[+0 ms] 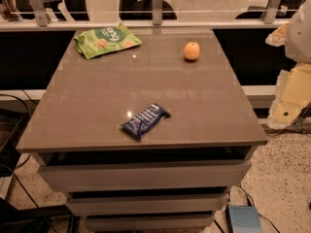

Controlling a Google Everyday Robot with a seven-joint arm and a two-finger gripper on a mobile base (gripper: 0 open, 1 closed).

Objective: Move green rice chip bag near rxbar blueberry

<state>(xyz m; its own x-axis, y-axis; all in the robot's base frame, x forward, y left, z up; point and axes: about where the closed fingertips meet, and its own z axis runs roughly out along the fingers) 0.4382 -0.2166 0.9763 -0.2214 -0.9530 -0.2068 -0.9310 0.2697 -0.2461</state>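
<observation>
At the right edge, beyond the table, pale shapes are cut off by the frame: a whitish rounded body above and cream-yellow parts below. These are taken to be the arm and its gripper (293, 93), held off the right side of the table and well apart from everything on it. Whether the gripper is wide or narrow cannot be told, and nothing is seen held in it.

The lettering on the green rice chip bag (107, 40) is only partly readable. This flat, crinkly, light-green bag is seen lying at the far left corner of the table (204, 106), slightly angled. The rxbar blueberry (145, 120), a narrow, oblong, dark-blue wrapper with white print too small to read, is seen lying diagonally near the front edge, well apart from the bag. A small round orange fruit (191, 51) is seen on the far right part of the surface.

The tabletop is smooth, grey-brown and glossy, with small glints of light. Stepped drawer-like tiers (146, 176) are seen beneath it. A blue ribbed object (243, 220) on the speckled floor is cut off at the bottom.
</observation>
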